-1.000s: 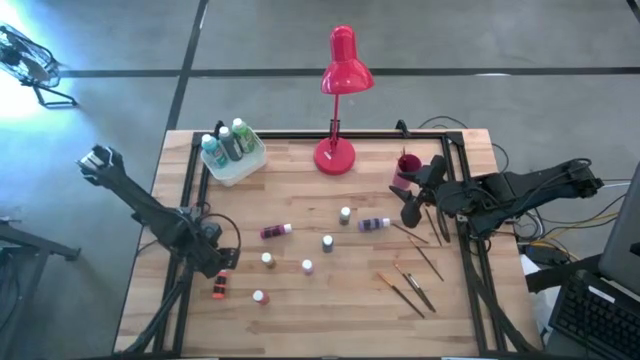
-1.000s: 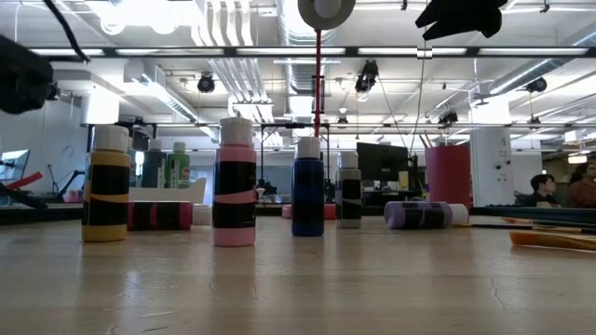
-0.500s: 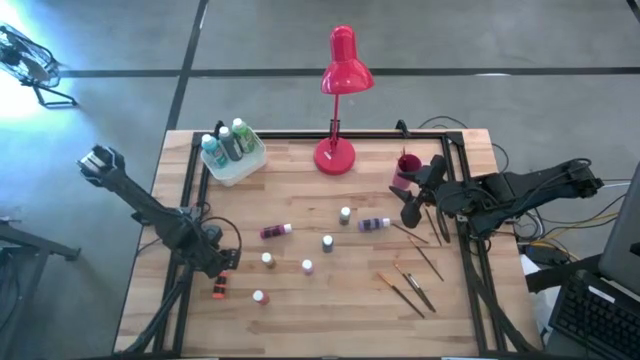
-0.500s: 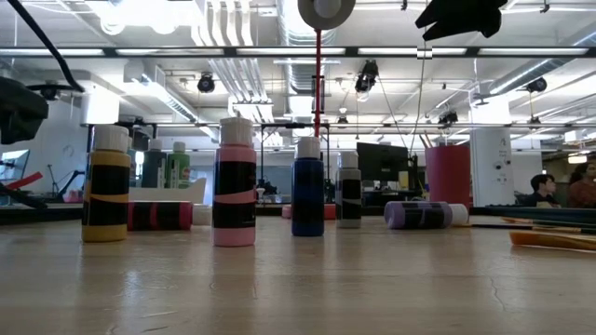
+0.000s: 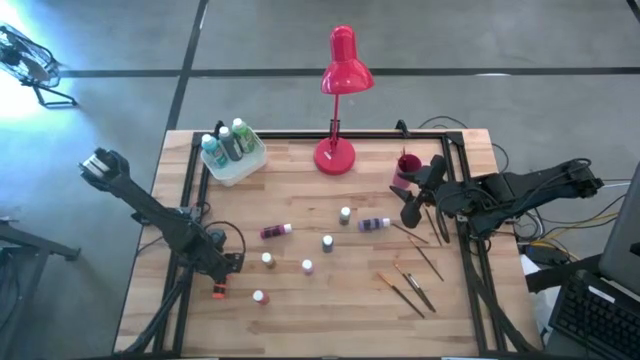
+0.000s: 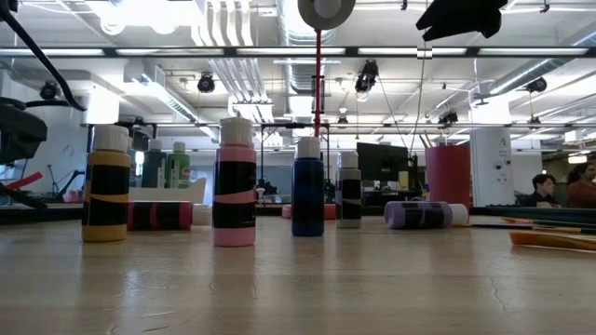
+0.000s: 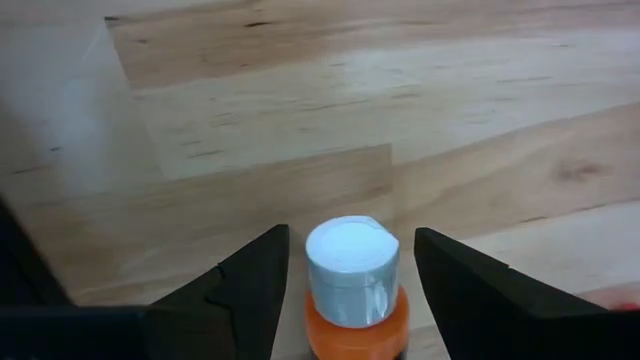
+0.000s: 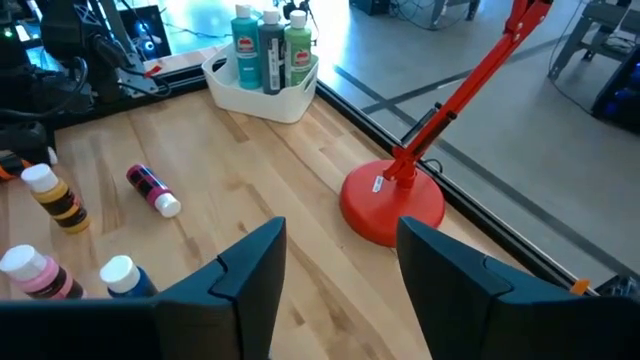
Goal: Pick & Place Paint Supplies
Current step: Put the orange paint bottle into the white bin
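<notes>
An orange paint bottle with a white cap (image 7: 352,270) lies on the wooden table near its left edge (image 5: 217,291). My left gripper (image 7: 352,238) hangs just over it, pointing steeply down and open. One finger stands on each side of the cap, with a gap on both sides. Several other small bottles stand or lie mid-table, among them a magenta one on its side (image 5: 275,231) and a purple one on its side (image 5: 374,224). Thin brushes (image 5: 412,291) lie at the right. My right gripper (image 5: 422,190) waits open, raised above the table's right side.
A white bin (image 5: 232,155) holding green and teal bottles sits at the far left. A red desk lamp (image 5: 336,150) stands at the far middle, with a red cup (image 5: 407,168) to its right. A black frame rail (image 5: 182,262) runs along the left edge beside my left arm.
My left gripper has come down toward the orange bottle and now stands around its cap, still open.
</notes>
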{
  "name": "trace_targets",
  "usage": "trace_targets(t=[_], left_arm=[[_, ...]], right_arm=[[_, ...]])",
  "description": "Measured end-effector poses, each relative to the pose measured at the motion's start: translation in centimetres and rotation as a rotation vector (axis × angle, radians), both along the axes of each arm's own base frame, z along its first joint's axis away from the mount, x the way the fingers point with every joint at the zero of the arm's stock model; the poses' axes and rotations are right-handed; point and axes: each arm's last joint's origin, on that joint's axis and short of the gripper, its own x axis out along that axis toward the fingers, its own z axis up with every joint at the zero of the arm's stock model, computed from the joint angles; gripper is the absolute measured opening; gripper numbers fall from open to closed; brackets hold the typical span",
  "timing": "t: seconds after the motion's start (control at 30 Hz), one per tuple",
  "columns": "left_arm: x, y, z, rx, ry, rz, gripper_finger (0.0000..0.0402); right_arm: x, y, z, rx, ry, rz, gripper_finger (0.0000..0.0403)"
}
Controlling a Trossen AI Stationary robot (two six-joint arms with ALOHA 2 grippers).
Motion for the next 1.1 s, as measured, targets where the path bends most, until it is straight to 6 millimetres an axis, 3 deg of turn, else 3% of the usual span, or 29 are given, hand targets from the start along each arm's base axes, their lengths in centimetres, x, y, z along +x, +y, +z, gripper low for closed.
trace_targets(t=[0.2, 0.47, 0.67, 0.9, 1.1], left_arm=[[0.1, -0.1, -0.4, 0.011, 0.017, -0.026, 0.0202], [0.1, -0.2, -0.4, 0.014, 0.018, -0.035, 0.0121], [0.4, -0.2, 0.0, 0.030, -0.049, -0.069, 0.0121], [1.2, 0.3, 2.5, 0.228, -0.280, -0.044, 0.0121], [0.9, 1.7, 5.7, 0.479, -0.318, -0.043, 0.0121]], right_arm=[[0.0, 0.0, 0.0, -0.003, 0.002, 0.001, 0.0177], [0.0, 0.0, 0.0, -0.030, 0.017, 0.011, 0.0166], [0.0, 0.0, 0.0, -0.035, 0.020, 0.013, 0.0157], [0.0, 0.0, 0.0, -0.036, 0.019, 0.012, 0.0146], [0.0, 0.0, 0.0, -0.036, 0.018, 0.012, 0.0138]])
